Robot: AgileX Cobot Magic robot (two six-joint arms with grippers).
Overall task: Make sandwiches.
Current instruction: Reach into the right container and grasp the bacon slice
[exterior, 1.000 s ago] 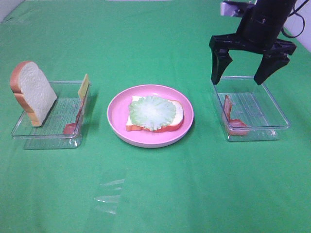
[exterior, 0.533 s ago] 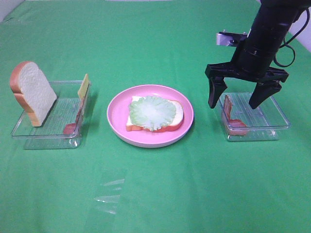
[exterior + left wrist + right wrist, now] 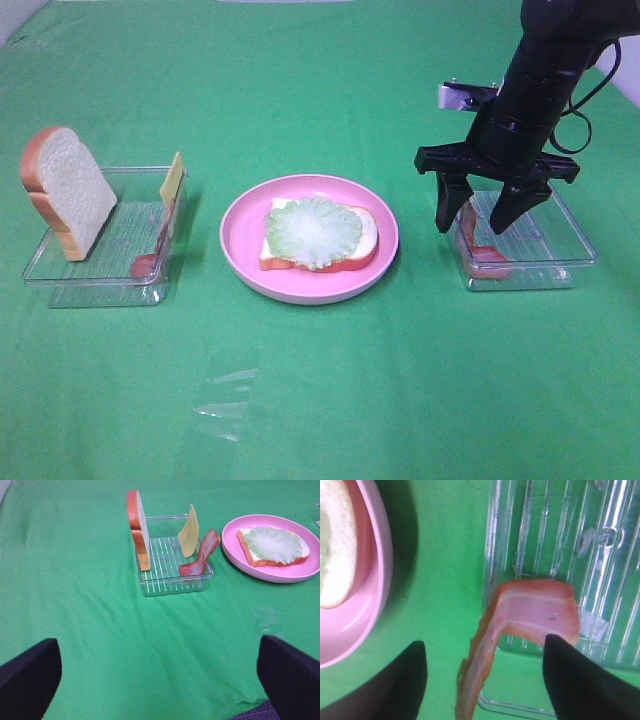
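Observation:
On the pink plate (image 3: 240,238) lies a bread slice (image 3: 368,240) topped with pale green lettuce (image 3: 314,230). A reddish bacon strip (image 3: 481,251) leans on the near left wall of the right clear tray (image 3: 578,252). My right gripper (image 3: 471,224) hangs low over that strip, open, one finger on each side of it. In the right wrist view the bacon strip (image 3: 532,612) stands between the dark fingers (image 3: 395,685), and a gap shows on both sides. My left gripper (image 3: 160,677) is open over bare cloth, well short of the left tray (image 3: 172,586).
The left tray (image 3: 95,275) holds an upright bread slice (image 3: 68,190), a yellow cheese slice (image 3: 173,178) and another bacon strip (image 3: 150,258). Green cloth covers the table. A clear scrap of film (image 3: 225,405) lies near the front.
My right gripper has come down and towards the front into the right tray. Its jaws have narrowed around the bacon strip. Nothing else has moved.

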